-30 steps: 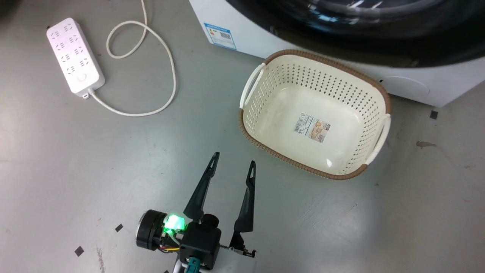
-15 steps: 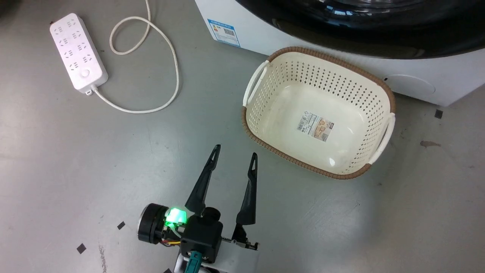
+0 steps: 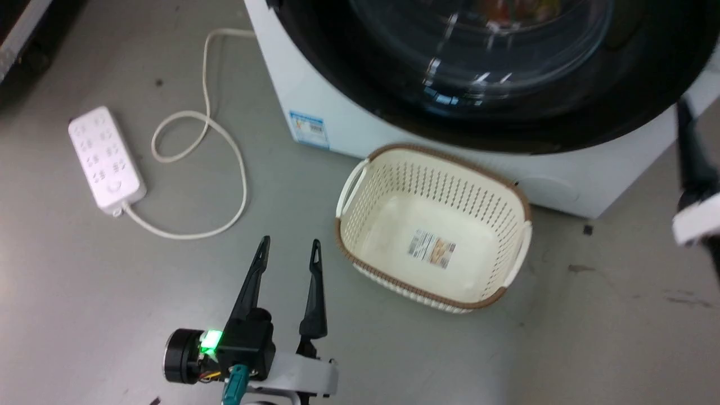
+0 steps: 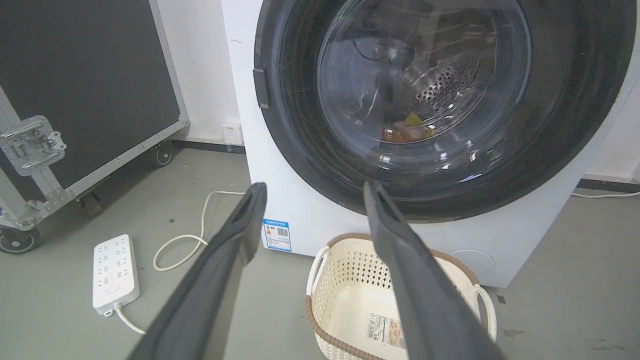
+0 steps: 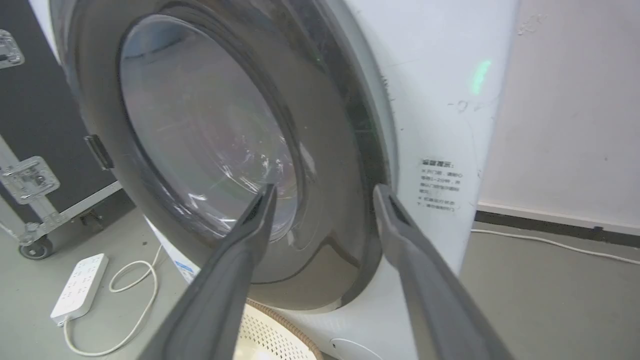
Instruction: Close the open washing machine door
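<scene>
The washing machine door (image 3: 478,126), round with a black rim and a bulging glass centre, stands slightly open from the white machine front. In the left wrist view the door (image 4: 425,85) faces me, with a dark latch tab (image 4: 260,87) on its left rim and coloured laundry visible behind the glass. My left gripper (image 3: 290,241) hangs open over the floor, well short of the machine; its fingers frame the door's lower rim (image 4: 315,186). My right gripper (image 5: 326,187) is open close to the door's right rim (image 5: 210,130); one blurred dark finger (image 3: 687,146) stands at the right edge.
A cream perforated laundry basket (image 3: 520,208) with a brown rim sits on the floor just before the machine. A white power strip (image 3: 104,160) and its looped cord (image 3: 225,146) lie to the left. A black wheeled flight case (image 4: 75,100) stands at far left.
The head camera has swung up, so more of the machine and door shows. A right gripper finger has come in at the right edge. The left gripper stays open.
</scene>
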Robot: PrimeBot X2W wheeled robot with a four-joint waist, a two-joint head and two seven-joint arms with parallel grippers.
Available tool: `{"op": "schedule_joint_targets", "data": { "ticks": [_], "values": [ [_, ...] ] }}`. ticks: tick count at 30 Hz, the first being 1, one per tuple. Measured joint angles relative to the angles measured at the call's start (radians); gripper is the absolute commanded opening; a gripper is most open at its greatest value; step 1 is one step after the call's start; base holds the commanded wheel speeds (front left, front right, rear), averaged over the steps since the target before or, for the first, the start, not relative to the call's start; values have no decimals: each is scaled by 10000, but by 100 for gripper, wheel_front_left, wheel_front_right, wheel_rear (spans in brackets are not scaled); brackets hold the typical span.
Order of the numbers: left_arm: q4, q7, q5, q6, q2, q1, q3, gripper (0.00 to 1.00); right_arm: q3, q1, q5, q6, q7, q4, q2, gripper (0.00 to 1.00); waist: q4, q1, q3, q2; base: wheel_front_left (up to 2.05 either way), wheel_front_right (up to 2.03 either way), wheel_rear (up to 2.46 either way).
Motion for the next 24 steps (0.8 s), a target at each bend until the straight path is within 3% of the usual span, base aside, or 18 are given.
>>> {"op": "schedule_joint_targets", "data": {
  "ticks": [4,9,15,20,24],
  "values": [
    [211,0,-67,-284,107,250,265,100,-631,1390,-422,0,-29,-619,746,100,-313,-1,-751,0,0,0,0],
    [447,0,-79,-786,328,580,418,100,-2127,3290,-1012,-15,-67,-1653,2150,100,-769,-2,-1593,0,0,0,0],
    [644,0,-228,-1221,523,935,671,100,-2692,5241,-2518,-15,-67,-3233,3394,100,-1388,-1,-2322,0,0,0,0],
    [807,0,-186,-1312,573,1113,792,100,-2754,6345,-4278,-15,-67,-4069,3829,100,-1854,-1,-2688,0,0,0,0],
    [926,0,-117,-1446,583,1114,786,100,-2855,6802,-4688,-15,-67,-4370,4138,100,-2055,0,-2816,0,0,0,0]
  ]
}}
